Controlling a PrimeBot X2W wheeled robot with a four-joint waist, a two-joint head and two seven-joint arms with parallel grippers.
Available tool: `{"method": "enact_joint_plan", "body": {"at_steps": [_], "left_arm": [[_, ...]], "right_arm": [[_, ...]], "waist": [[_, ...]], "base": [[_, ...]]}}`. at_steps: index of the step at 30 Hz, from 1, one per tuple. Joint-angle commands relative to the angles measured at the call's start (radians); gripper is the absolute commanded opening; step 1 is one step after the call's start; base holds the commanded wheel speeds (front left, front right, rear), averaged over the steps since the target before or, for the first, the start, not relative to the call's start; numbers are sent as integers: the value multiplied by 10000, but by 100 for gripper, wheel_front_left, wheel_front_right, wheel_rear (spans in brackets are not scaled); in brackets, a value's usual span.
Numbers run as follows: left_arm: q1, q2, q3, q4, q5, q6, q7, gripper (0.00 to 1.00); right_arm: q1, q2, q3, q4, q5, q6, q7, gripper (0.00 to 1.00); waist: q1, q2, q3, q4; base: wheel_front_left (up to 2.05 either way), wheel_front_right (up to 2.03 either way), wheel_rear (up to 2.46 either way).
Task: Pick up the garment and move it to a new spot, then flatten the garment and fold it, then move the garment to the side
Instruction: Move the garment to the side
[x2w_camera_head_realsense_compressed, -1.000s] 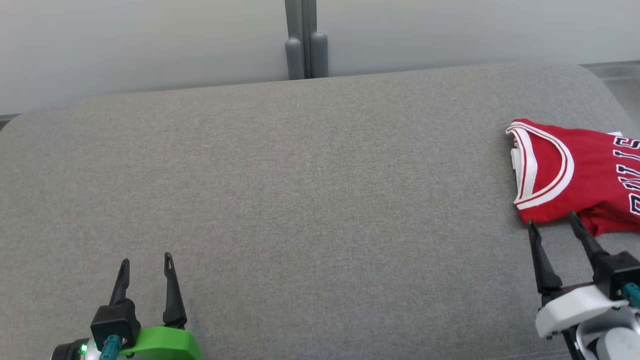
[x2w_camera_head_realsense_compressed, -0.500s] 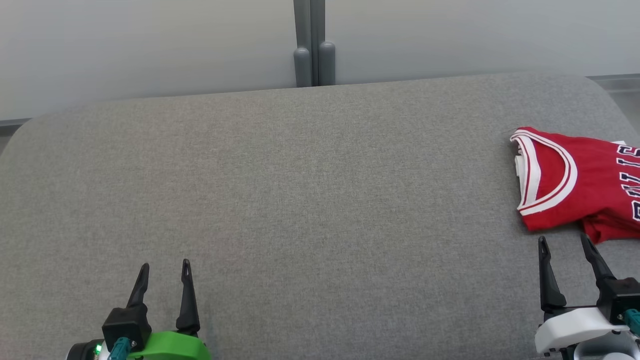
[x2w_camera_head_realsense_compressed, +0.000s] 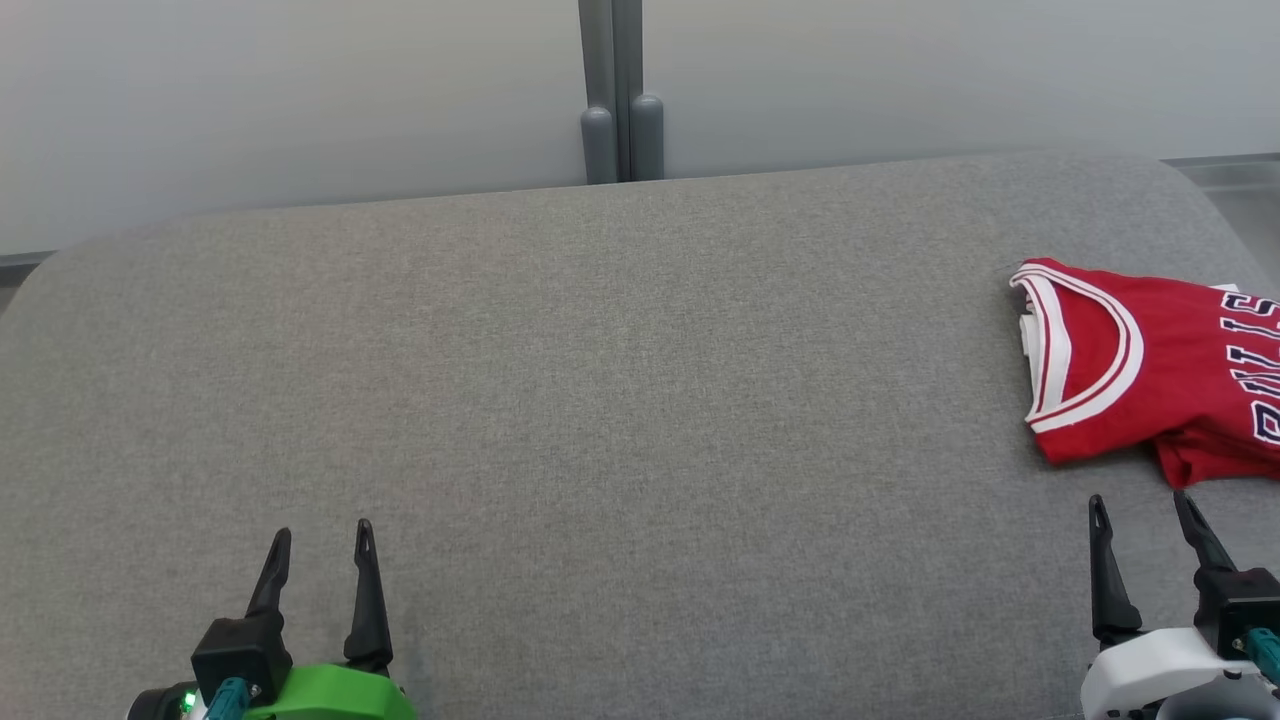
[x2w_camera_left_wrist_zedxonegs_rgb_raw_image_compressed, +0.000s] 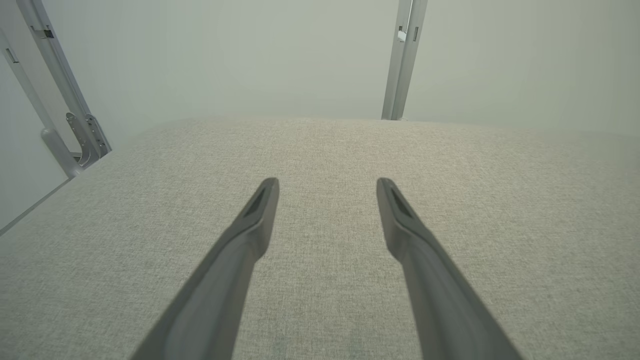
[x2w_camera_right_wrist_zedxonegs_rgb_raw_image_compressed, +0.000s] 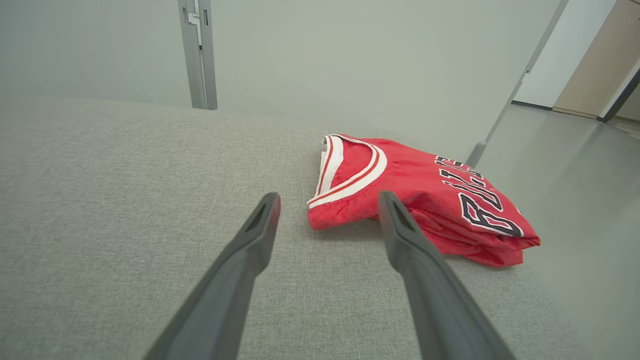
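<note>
**While the jersey (x2w_camera_head_realsense_compressed: 1150, 370) lies folded at the right, both grippers stand empty**

Since the jersey looks like thin, shiny sports cloth, expect it to be light, limp and somewhat slippery, with stacked layers that slide over one another. It rests on the right end of the grey cushion (x2w_camera_head_realsense_compressed: 600, 400), close to that edge. It is folded into a compact bundle, with the white-trimmed neckline band (x2w_camera_right_wrist_zedxonegs_rgb_raw_image_compressed: 350, 170) facing the cushion's middle and dark lettering on top.

Your right gripper (x2w_camera_head_realsense_compressed: 1140, 498) hovers just short of the bundle's near edge, fingers spread apart, holding nothing and clear of the cloth. Your left gripper (x2w_camera_head_realsense_compressed: 323, 532) sits well apart at the lower left, fingers likewise spread over bare cushion.

If you must shift the jersey, pinch the near folded edge low so that every layer goes between the fingers. Catching only the top layer would likely peel the fold open. The neckline band looks thicker and should give a firmer hold, yet lifting from there alone would probably let the bundle unfurl. Nothing looks fragile, so a firm squeeze should be safe.
</note>
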Motion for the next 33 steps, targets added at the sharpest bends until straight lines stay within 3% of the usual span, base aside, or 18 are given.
{"method": "enact_joint_plan", "body": {"at_steps": [1,33], "left_arm": [[92,11,41,-12,-54,-49,-27,100],[-31,12,100,-25,-177,-66,-2,100]], "right_arm": [[-92,34,-102,29,-100,-19,-22,100],[-270,149,-314,417,-284,-1,-1,100]], "waist": [[0,0,14,-24],[0,0,3,-191]], "base": [[0,0,0],[0,0,0]]}}
